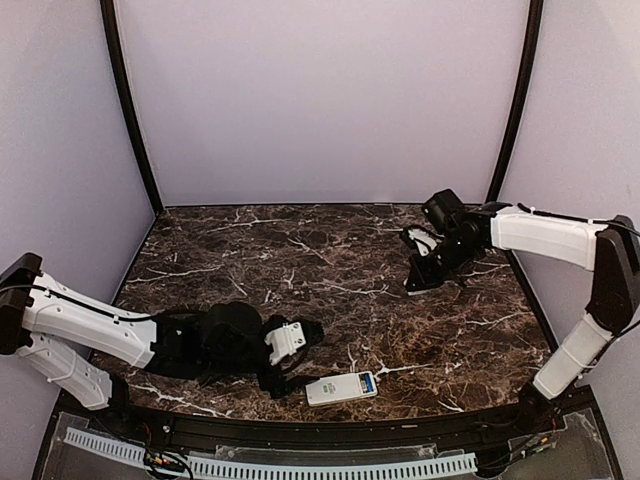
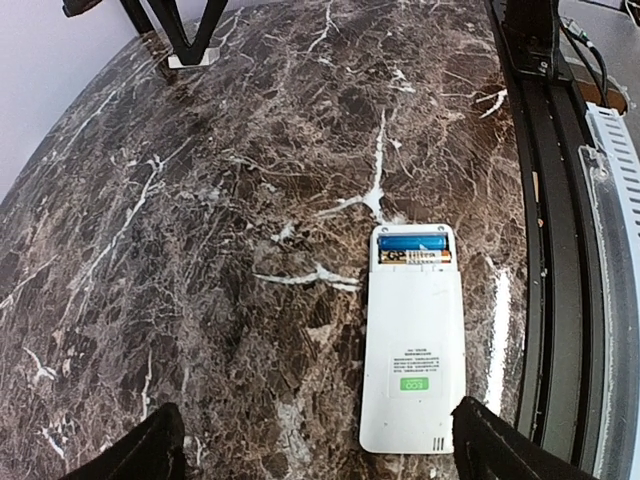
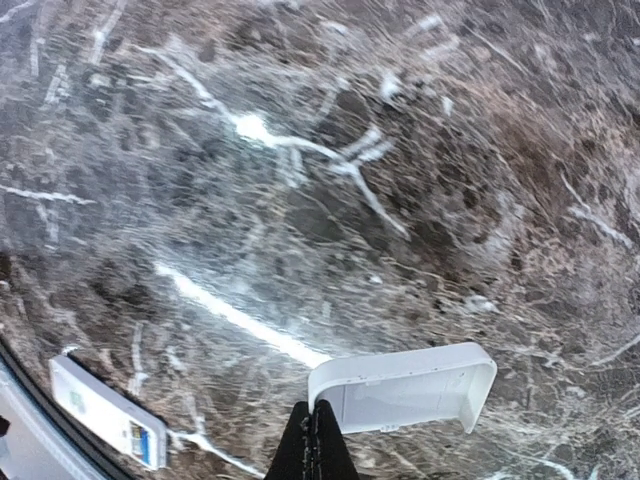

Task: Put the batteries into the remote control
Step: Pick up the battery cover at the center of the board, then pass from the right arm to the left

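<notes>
blue and gold cells are in: both batteries (image 2: 413, 248) sit side by side in the open bay at the far end of the remote control (image 2: 413, 340), which lies back-up on the marble table (image 2: 200, 250) just ahead of the left gripper (image 2: 325, 452), whose fingers (image 2: 150, 450) stand spread wide and touch nothing. loading looks done, closing up is what's left. the right gripper (image 3: 315, 425) has its fingers pressed together on a corner of the white battery cover (image 3: 400, 388), seemingly pinching its thin edge, well apart from the remote, so the cover is yet to be fitted
</notes>
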{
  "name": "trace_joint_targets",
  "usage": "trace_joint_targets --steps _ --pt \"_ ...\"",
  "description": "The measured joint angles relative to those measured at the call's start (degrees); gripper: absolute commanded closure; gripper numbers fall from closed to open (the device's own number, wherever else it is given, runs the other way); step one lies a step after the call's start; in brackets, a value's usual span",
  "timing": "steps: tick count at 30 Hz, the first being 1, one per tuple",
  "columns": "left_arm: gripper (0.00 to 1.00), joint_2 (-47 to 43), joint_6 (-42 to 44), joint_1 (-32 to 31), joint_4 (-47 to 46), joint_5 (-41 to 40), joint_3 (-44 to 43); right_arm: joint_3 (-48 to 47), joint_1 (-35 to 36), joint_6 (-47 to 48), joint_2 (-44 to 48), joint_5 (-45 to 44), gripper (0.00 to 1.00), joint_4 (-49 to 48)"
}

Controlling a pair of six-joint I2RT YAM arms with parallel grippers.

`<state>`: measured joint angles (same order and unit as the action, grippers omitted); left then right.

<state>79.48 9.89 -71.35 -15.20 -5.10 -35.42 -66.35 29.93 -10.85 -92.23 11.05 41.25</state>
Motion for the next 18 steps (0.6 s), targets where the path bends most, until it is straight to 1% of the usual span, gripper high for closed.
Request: trace_joint_targets --steps 3,7,10,12,14,18 --pt "0.09 -1.03 -0.04 0.00 -1.09 -1.90 0.00 0.35 2.27 -4.76 4.31 4.31 1.00 -3.63" --pt "0.11 -2.47 -0.09 0.00 -4.44 -6.12 -0.07 1.44 6.86 -12.81 12.94 8.52 1.00 -12.15" --pt "0.12 -2.89 -0.02 0.00 -7.65 -9.55 -0.90 1.62 11.87 -19.43 19.06 8.41 1.00 -20.44" --pt "0.12 -2.89 0.17 0.00 -9.79 -11.04 -1.92 1.70 14.58 -22.86 21.33 7.78 1.00 -24.83" --pt "0.12 -3.02 0.52 0.00 -12.90 -12.09 -2.91 1.92 17.20 -25.99 22.53 6.49 1.00 -28.81" --pt "0.12 -4.04 2.12 0.00 -19.56 -13.00 -3.19 1.88 21.42 -29.44 22.43 2.95 1.00 -32.59"
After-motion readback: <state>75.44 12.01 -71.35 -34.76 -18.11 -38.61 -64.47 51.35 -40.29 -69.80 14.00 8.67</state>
